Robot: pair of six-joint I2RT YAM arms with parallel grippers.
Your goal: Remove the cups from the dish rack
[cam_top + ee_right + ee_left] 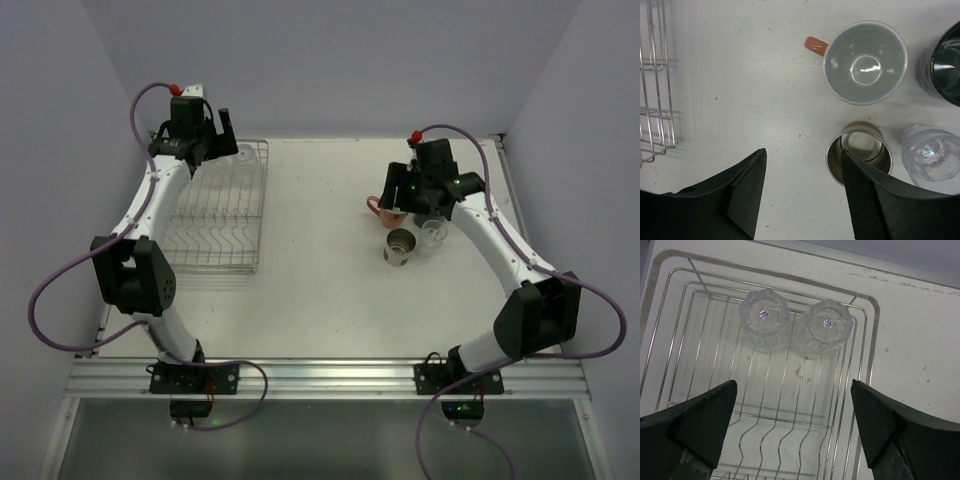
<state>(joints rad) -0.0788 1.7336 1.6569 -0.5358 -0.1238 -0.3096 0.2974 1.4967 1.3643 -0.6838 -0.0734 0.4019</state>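
My left jaws gape wide over two clear faceted glasses [764, 320] in the silver wire dish rack [790, 390], to straddle one; my right jaws, only part open, hold nothing.

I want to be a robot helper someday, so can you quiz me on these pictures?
1. How many clear glasses sit in the dish rack?
2. True or false: the left hand is squeezing a glass.
3. What colour is the salmon-pink mug on the table on the inside? A) pale grey B) black C) red

Key:
1. Two, side by side at one end of the rack; the second is here.
2. False: the hand is open above the rack and holds nothing.
3. A.
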